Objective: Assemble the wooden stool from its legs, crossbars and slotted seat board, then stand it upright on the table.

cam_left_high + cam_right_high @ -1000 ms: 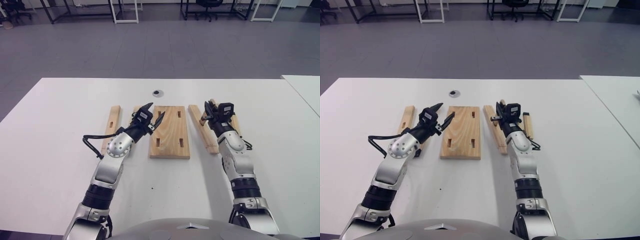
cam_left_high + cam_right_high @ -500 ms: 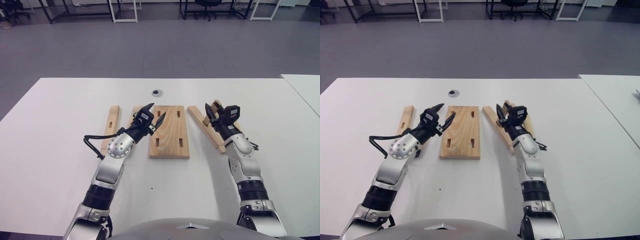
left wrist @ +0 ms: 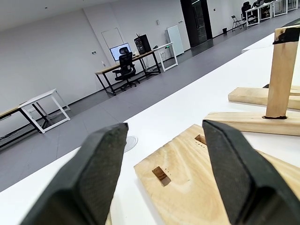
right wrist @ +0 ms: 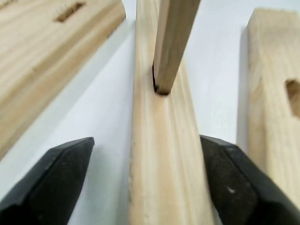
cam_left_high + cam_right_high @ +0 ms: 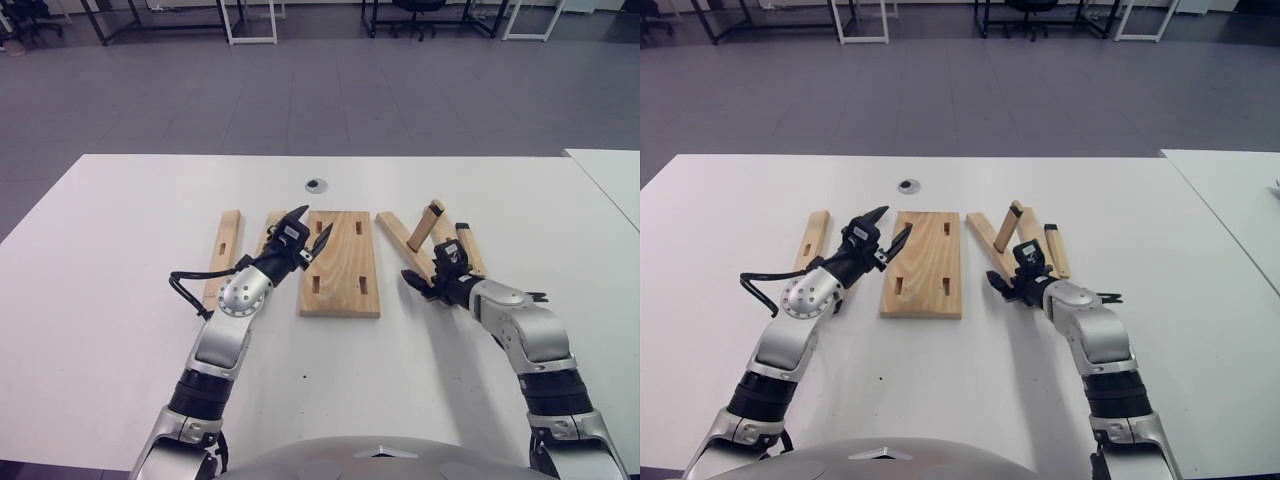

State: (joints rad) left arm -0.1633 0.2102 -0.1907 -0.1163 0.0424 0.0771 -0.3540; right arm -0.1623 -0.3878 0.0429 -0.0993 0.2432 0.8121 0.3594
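Observation:
The slotted seat board (image 5: 340,262) lies flat mid-table. My left gripper (image 5: 305,235) hovers open over its left edge, with a leg (image 5: 270,222) under it and another leg (image 5: 222,255) farther left. In the left wrist view the fingers (image 3: 79,187) frame the board (image 3: 220,164). Right of the board lies a leg (image 5: 403,243) with a short crossbar (image 5: 428,224) rising tilted from its slot. My right gripper (image 5: 437,282) is open at that leg's near end; in its wrist view the fingers (image 4: 51,183) straddle the leg (image 4: 164,140) without touching it. A further leg (image 5: 466,250) lies beside it.
A round cable grommet (image 5: 316,185) sits in the tabletop behind the board. A second white table (image 5: 610,180) adjoins at the right. Bare white table lies in front of the parts and on both outer sides.
My right gripper has drawn back from over the right-hand legs to the near end of the leg, its elbow swinging outward, uncovering the crossbar. That leg has pivoted slightly. The left arm stayed put.

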